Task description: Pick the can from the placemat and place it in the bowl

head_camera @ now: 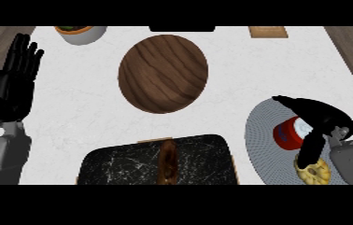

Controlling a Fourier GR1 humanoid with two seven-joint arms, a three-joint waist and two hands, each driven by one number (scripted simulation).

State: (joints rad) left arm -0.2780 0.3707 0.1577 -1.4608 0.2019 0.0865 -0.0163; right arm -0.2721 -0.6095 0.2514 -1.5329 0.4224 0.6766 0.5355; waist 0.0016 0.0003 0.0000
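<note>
The right robot hand (321, 116) is open over the can (285, 136) on the placemat (262, 150); the bowl (163, 73) lies far-left of it.

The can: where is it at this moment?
Head view, right side: the red can is over the grey placemat, fingers of the right hand open over it.

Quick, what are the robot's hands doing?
Left hand: open, holding nothing.
Right hand: open over the red can.

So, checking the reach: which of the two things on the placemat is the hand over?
The red can: the right hand is open over it. The yellow round thing lies lower in view.
</note>
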